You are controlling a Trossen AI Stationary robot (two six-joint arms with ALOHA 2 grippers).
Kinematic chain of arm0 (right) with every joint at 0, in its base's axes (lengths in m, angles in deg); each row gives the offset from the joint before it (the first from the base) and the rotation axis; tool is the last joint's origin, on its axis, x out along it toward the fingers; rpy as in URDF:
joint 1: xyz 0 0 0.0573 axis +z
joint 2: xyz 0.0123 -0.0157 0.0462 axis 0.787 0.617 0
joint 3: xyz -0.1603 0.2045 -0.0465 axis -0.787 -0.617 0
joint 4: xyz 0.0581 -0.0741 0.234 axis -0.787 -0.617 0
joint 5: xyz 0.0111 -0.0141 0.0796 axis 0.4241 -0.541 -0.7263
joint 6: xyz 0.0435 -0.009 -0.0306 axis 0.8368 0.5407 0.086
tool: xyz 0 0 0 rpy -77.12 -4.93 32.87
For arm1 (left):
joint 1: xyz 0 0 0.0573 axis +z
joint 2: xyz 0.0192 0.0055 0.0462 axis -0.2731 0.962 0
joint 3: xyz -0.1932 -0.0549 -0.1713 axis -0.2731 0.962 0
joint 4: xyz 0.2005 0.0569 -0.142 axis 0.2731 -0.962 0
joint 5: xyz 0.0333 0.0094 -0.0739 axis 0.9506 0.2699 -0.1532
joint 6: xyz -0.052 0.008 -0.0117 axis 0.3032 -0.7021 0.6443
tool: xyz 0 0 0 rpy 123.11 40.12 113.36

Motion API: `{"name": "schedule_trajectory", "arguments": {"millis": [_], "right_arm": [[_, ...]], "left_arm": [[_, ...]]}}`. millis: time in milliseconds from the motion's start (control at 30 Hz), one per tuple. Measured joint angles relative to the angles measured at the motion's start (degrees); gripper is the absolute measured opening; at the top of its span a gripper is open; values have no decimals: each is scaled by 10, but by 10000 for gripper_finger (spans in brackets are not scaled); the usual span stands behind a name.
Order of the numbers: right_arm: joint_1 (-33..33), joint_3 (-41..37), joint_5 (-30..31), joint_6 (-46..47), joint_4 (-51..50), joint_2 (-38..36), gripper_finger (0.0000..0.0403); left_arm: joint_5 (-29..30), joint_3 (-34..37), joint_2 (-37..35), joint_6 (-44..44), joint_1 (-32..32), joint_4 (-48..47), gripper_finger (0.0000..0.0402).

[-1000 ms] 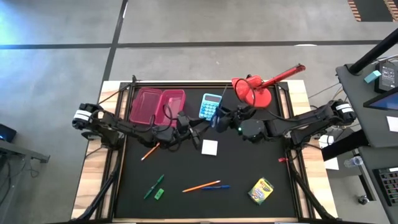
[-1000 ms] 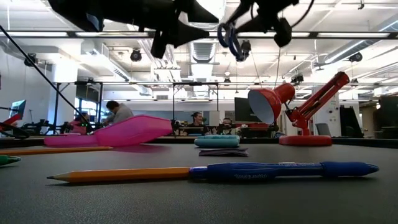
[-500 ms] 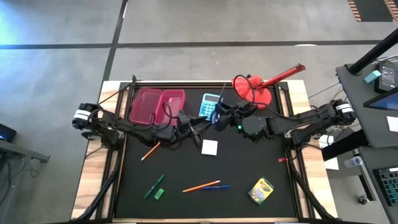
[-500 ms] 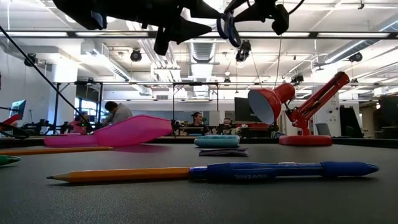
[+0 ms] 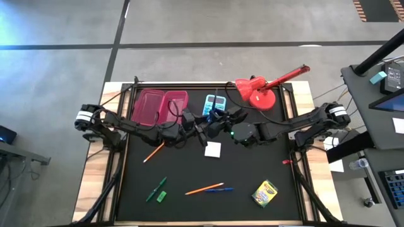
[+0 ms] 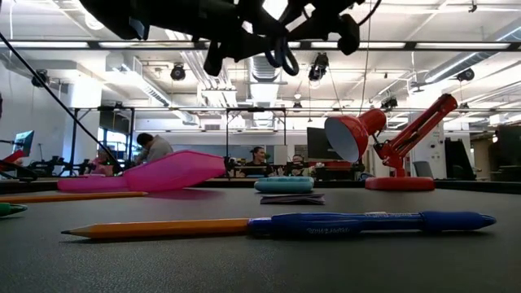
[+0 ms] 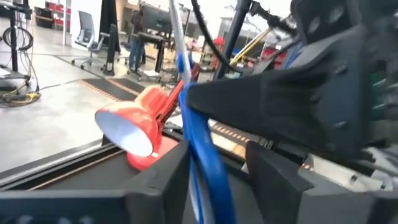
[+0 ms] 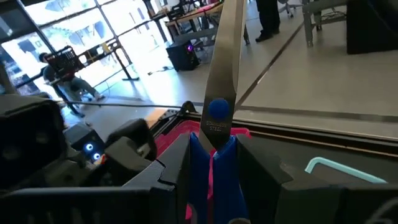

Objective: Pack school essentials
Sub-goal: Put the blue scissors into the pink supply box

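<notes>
The blue-handled scissors [image 5: 214, 118] hang in the air above the table's middle, in my shut right gripper [image 5: 219, 123]. My left gripper [image 5: 201, 129] is open right beside it. In the left wrist view its fingers stand on either side of a blue handle loop [image 7: 205, 165]. The low view shows the loops [image 6: 281, 50] high above the table. On the mat lie the white pad [image 5: 213, 149], an orange pencil [image 5: 152, 152], the green marker [image 5: 156, 188], the green eraser [image 5: 161, 197], a second pencil [image 5: 203, 188] with the blue pen [image 5: 222, 189], and the crayon box [image 5: 265, 192]. My right gripper pinches the scissors between its two fingers on the blue handle shanks just behind the pivot [image 8: 214, 146]. The shut blades [image 8: 225, 56] stick out past the fingertips. The scissors are lifted clear of the table. My left gripper: I cannot tell whether its fingers [image 7: 163, 180] touch the handle loop.
An open pink case [image 5: 159, 106] lies at the far left of the mat. The light-blue calculator [image 5: 214, 103] and the red desk lamp [image 5: 259, 91] stand at the far edge. People sit in the room beyond the table.
My right gripper has carried the scissors toward the table's left, up to my left gripper, staying high above the mat. The handle loops now sit at the left gripper's fingers. The left arm has hardly moved.
</notes>
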Motion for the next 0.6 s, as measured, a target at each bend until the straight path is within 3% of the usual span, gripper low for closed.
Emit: {"name": "schedule_trajectory", "arguments": {"millis": [300, 467, 600], "right_arm": [[0, 68, 4, 18, -120, 12, 98], [0, 96, -14, 67, -200, 12, 108], [-4, 136, -67, 109, -305, 5, 147]], "left_arm": [[10, 0, -7, -1, 1, -9, 18], [-1, 1, -9, -2, 3, -13, 16], [-22, 1, -9, -2, 3, -20, 17]]}}
